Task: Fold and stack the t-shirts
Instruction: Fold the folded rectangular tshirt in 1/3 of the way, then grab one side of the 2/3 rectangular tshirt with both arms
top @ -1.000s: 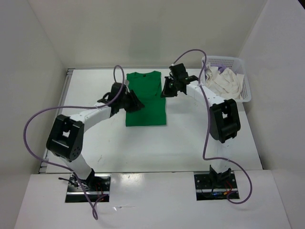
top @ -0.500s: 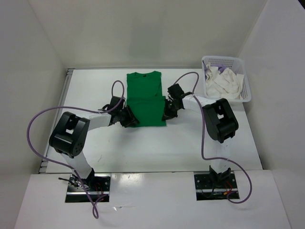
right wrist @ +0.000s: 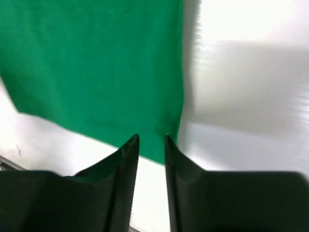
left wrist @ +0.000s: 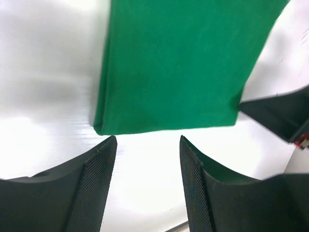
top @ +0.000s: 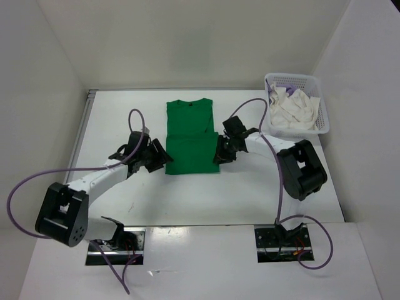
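Green t-shirt: lies flat on the desk, centre of the top view, just above the middle of the frame. Collar points to the upper edge. It forms a narrow rectangle with no sleeves sticking out, and a cloth edge crosses it about midway down.
Shirt edge, left wrist view: layers are doubled along the left side. The lower hem runs straight across mid-frame.
Left tool: sits at the lower left corner of the green shirt in the top view. The fingers are spread wide with only bare desk between them. The hem lies just beyond the fingertips, and nothing is held.
Right tool: sits at the lower right side of the green shirt in the top view. The gap is narrow and the fingers are not closed together. The fingertips hang over the shirt's lower right corner, with green cloth and then desk showing through the slot. No cloth looks pinched.
Tools relative to each other: one on each side of the shirt's lower half, well apart. The right one also shows as a dark shape at the right edge of the left wrist view, beside the hem's corner.
Basket: white lattice, upper right of the top view, well clear of the green shirt.
White t-shirt: crumpled inside the basket, filling most of it.
Lavender t-shirt: only a small patch shows at the basket's upper left, beside the white cloth.
Stack: no shirt lies on another outside the basket.
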### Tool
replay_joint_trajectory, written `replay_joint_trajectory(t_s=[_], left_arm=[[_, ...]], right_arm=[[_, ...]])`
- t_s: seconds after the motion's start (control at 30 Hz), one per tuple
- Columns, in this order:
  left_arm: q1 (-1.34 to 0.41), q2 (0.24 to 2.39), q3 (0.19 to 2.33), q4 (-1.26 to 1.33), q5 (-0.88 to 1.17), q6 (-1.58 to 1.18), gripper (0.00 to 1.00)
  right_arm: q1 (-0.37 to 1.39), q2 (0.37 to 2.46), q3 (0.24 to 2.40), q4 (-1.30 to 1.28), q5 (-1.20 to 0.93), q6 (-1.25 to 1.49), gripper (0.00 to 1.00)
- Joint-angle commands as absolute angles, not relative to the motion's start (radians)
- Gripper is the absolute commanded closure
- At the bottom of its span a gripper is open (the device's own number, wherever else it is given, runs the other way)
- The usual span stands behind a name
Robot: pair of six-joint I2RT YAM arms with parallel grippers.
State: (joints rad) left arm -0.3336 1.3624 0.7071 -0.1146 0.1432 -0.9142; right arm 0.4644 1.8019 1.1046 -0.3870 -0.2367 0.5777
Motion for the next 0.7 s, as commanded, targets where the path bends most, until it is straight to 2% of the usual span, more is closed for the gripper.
replay_joint_trajectory(t_s=[0.0,0.17,0.23,0.53,0.67], left_arm=[[-0.293,1.316,0.703,-0.196,0.091,-0.888,0.38],[-0.293,1.351,0.608,-0.118,0.144,-0.919,0.38],[-0.293,1.376,0.598,-0.109,0.153,-0.919,0.38],[-0.293,1.485,0.617,-0.060,0.186,-0.882,0.41],[-0.293,1.531,0.626,-0.035,0.186,-0.882,0.52]], right_arm=[[0.468,1.695,1.089,-0.422,-0.210,0.563,0.66],[0.468,1.663,0.990,-0.370,-0.221,0.595,0.53],[0.468,1.663,0.959,-0.358,-0.230,0.604,0.51],[0.468,1.694,0.916,-0.279,-0.316,0.655,0.51],[0.468,1.715,0.905,-0.270,-0.302,0.655,0.61]])
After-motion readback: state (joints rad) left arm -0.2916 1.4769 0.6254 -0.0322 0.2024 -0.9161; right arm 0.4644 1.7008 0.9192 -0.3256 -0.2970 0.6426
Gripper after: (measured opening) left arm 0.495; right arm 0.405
